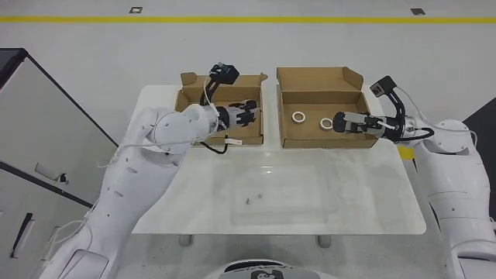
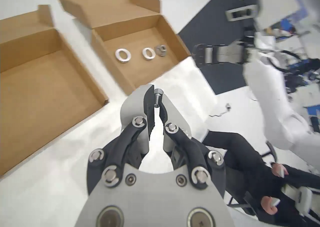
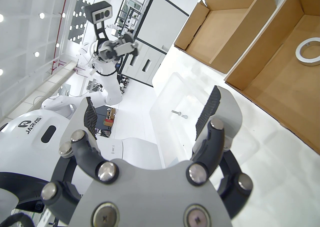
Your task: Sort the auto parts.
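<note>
While the small bolt (image 2: 158,99) sits clamped by its threaded shank between the tips of the left gripper (image 2: 156,106), head just proud of the pads, treat it as light, rigid and slick. It has little contact with the rubber, so it could twist or slip if you swing fast. It hangs above the empty left cardboard box (image 2: 37,82), near that box's right wall, at the far edge of the table (image 1: 372,201). Just beside it stands the right cardboard box (image 2: 140,72), holding two flat washers (image 2: 123,55) and a nut (image 2: 161,50). Your right gripper (image 3: 152,102) hovers over that box, fingers spread wide with nothing between them. Two more bolts (image 3: 178,113) lie in the clear tray (image 3: 162,87) toward the table's near edge. You would probably do best to pinch each mid-shank.
</note>
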`<state>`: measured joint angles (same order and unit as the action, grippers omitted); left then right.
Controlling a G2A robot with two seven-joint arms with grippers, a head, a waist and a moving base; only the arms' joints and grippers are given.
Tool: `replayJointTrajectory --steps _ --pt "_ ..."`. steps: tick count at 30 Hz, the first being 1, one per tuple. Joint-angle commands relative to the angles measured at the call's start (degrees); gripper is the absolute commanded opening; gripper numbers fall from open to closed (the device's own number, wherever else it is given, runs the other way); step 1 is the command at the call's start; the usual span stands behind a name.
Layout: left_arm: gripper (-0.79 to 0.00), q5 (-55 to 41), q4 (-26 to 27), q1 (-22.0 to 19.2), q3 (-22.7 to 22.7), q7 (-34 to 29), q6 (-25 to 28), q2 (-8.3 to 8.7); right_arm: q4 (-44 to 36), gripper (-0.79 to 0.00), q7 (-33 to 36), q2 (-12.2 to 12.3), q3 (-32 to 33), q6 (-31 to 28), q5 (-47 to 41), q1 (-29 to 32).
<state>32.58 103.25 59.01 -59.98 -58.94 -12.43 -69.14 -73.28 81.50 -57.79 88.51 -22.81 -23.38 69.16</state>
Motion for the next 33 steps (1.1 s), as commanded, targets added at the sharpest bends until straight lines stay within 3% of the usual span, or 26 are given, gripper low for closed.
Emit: replayJointTrajectory --steps 1,8,14,22,33 --pt "-0.785 2.7 -3.4 -3.1 2.5 -0.7 -2.9 -0.53 0.0 0.000 0.0 0.0 0.0 0.0 0.0 0.0" --pt "-0.785 7.1 -14.4 -12.7 10.0 -2.5 -7.6 -2.82 0.0 0.000 0.0 0.0 0.0 0.0 0.0 0.0" --pt "-0.785 7.3 -26.9 -21.2 16.7 -3.0 -11.7 -6.14 0.0 0.000 0.0 0.0 0.0 0.0 0.0 0.0" --pt "-0.785 1.1 -46.1 -29.7 24.4 -1.4 -10.9 -12.29 0.0 0.000 0.0 0.0 0.0 0.0 0.0 0.0" --pt "-0.785 -4.7 -70.0 -35.6 31.2 1.1 -8.3 -21.49 0.0 0.000 0.0 0.0 0.0 0.0 0.0 0.0"
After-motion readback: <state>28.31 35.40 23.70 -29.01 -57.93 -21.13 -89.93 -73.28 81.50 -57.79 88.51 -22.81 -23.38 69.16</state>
